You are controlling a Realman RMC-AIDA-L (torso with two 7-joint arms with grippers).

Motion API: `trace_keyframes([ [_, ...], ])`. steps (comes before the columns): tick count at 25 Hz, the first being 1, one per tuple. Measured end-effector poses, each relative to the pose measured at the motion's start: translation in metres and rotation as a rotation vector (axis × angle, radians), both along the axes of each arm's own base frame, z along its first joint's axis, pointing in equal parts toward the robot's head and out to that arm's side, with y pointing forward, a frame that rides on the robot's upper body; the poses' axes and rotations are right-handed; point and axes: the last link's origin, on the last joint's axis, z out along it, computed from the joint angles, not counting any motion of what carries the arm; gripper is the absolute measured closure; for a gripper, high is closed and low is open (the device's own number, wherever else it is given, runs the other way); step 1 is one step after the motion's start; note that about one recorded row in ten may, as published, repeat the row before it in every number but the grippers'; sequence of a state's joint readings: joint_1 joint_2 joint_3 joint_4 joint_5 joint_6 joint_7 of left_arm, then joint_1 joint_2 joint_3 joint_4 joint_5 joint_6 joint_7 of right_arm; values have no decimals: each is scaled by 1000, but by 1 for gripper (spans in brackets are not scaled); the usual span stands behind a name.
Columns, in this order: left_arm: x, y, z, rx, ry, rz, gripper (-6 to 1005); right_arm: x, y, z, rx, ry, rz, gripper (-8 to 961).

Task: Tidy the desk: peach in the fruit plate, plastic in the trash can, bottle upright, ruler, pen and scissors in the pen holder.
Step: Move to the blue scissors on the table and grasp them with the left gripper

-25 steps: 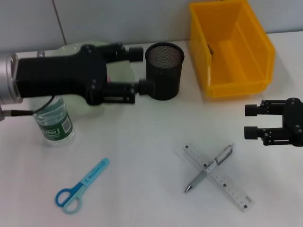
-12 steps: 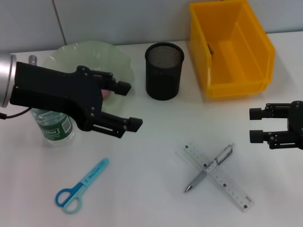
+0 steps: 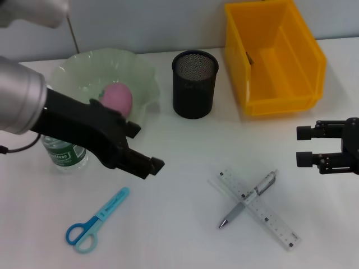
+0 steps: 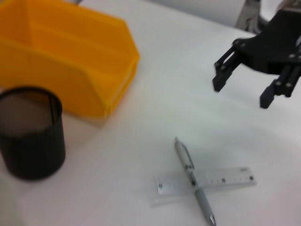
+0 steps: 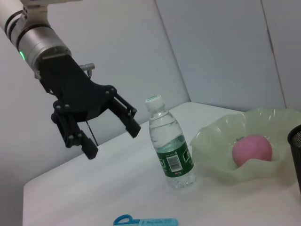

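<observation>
Peach (image 3: 116,98): lies in the pale green fruit plate (image 3: 143,75), behind the left pincer.
Bottle (image 3: 66,153): stands upright on the desk (image 3: 179,145), cap on, partly hidden by the left arm, just in front of the plate.
Scissors (image 3: 95,219): blue, flat on the desk, below and in front of the left pincer, not touching it.
Pen (image 3: 248,198): lies crosswise on top of the clear ruler (image 3: 277,224), between the two pincers and nearer the right one.
Pen holder (image 3: 194,84): black mesh, upright, beyond the left pincer's tips, beside the plate.
Trash can (image 3: 273,53): yellow bin, behind the right pincer.
Left pincer (image 3: 147,147): above the desk, fingers spread wide, holding nothing.
Right pincer (image 3: 303,147): over the desk's right side, fingers parted, holding nothing, pointing toward the left pincer.
</observation>
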State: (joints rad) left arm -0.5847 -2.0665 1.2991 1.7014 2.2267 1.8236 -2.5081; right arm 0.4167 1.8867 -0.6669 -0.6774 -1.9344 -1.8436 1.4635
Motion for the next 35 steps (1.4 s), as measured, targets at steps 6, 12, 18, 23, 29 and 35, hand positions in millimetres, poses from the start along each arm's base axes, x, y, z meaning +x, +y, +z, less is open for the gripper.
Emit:
trace_keyframes([
  [6,0,5,-19,43,191,167,153,-3,2,1,2,-30,23,228],
  [12,-11,8,-41,48,362,263,153,-4,4,3,-1,-77,48,228],
  [18,-19,18,-38,112,409,302,153,-4,5,3,-11,-91,54,228],
  [23,-23,21,-39,119,431,314,152,-3,12,2,13,-122,56,228],
  [29,-24,21,-47,96,444,311,152,-9,26,-1,29,-144,70,228],
  [35,-26,22,-49,85,456,306,152,-11,27,-2,22,-142,73,228],
])
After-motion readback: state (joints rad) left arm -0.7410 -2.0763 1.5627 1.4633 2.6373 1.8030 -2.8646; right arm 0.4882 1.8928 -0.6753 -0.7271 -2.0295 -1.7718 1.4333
